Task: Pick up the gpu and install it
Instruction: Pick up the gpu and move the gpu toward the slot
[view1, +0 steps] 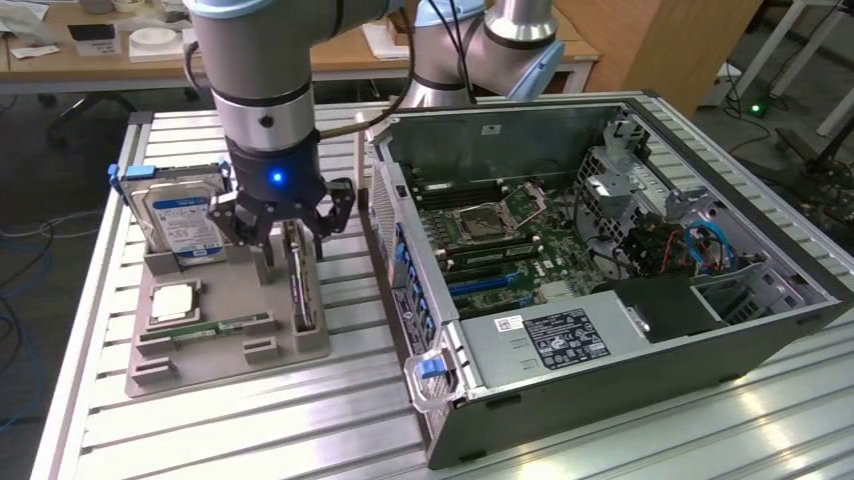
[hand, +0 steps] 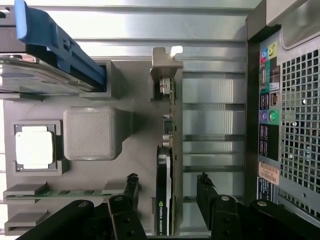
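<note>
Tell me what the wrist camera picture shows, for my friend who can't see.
The open black claw straddles the gpu, which stands on edge in a grey tray. The tray also holds a hard drive, a processor chip and a RAM stick; a computer case sits beside it.

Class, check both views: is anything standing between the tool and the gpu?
Nothing visible does. The open tool hangs over the gpu, a finger on either side, the card standing on edge in its grey tray.
</note>
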